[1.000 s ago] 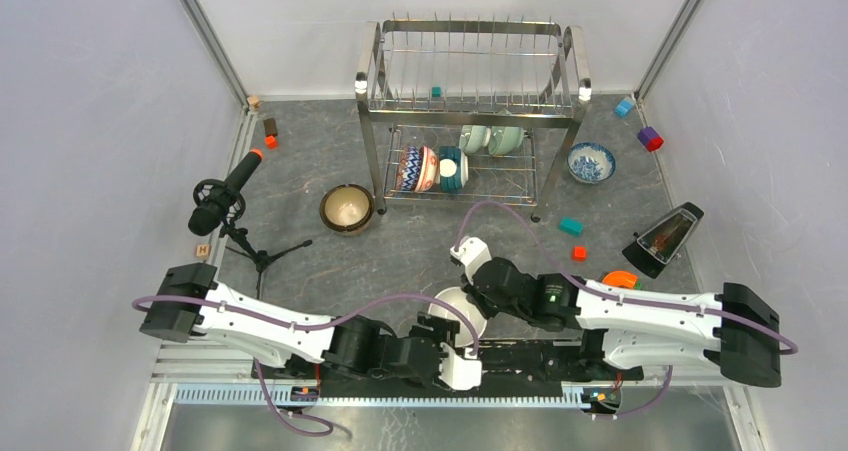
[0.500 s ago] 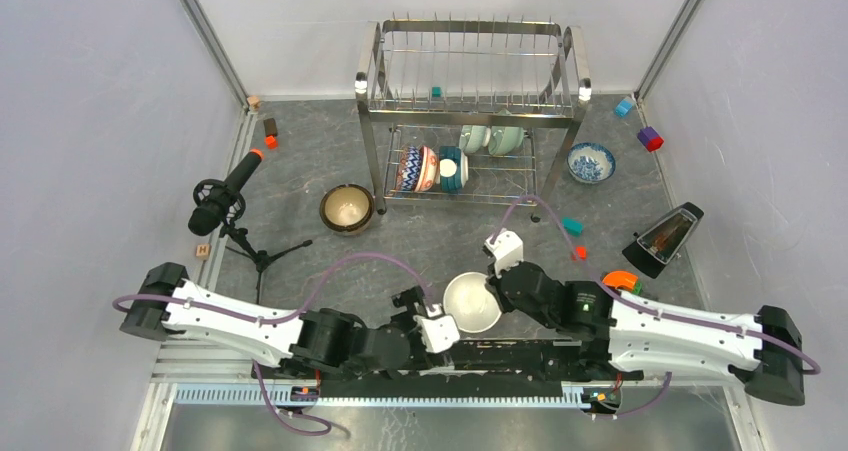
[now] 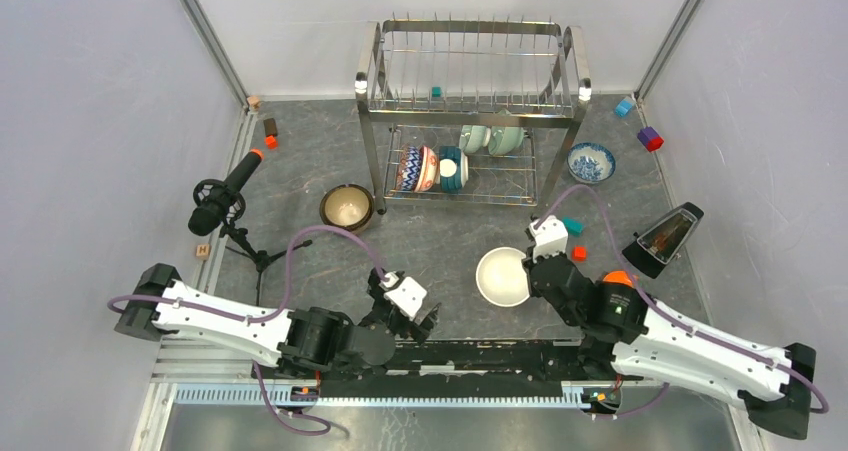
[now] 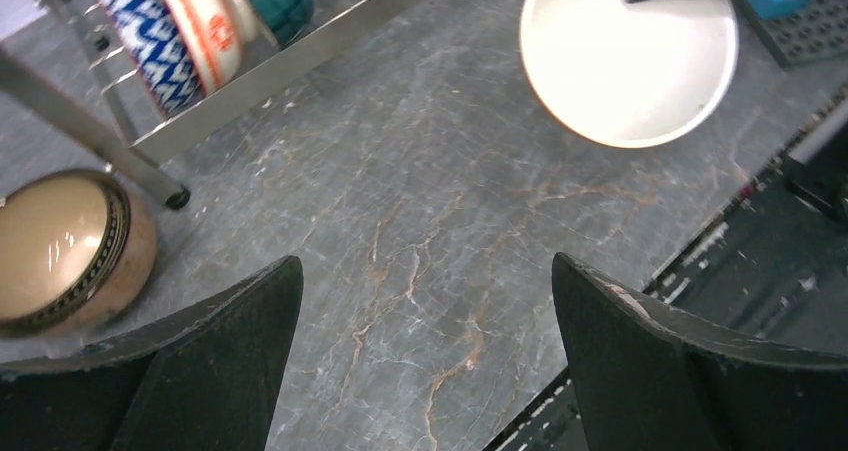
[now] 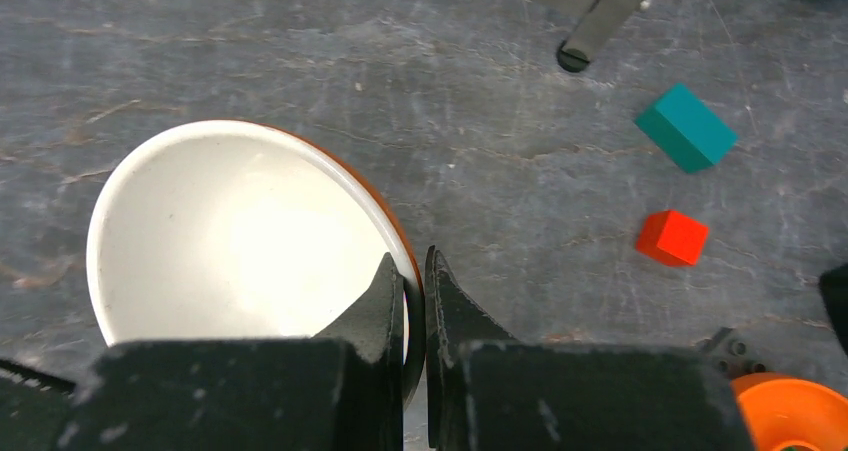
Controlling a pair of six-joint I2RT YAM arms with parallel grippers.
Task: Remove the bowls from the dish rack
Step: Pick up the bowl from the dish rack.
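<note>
My right gripper (image 5: 415,261) is shut on the right rim of a white bowl (image 5: 240,231) with an orange outside, over the table at centre right (image 3: 503,276). Left of it, my left gripper (image 4: 425,271) stands wide open over bare table, holding nothing, near the arm bases (image 3: 425,316). The dish rack (image 3: 470,71) stands at the back. Its lower tier holds patterned bowls (image 3: 417,168), a teal bowl (image 3: 452,168) and pale green bowls (image 3: 492,139). A brown bowl (image 3: 347,208) and a blue-and-white bowl (image 3: 591,162) sit on the table.
A microphone on a small tripod (image 3: 225,196) stands at the left. A black wedge-shaped object (image 3: 663,239) lies at the right. A teal block (image 3: 571,226) and a red block (image 3: 579,253) lie just right of the held bowl. A purple block (image 3: 650,138) is at the far right.
My left gripper opened, came off the white bowl and moved up and toward the back of the table. My right gripper carried the bowl to the right and away from the arm bases.
</note>
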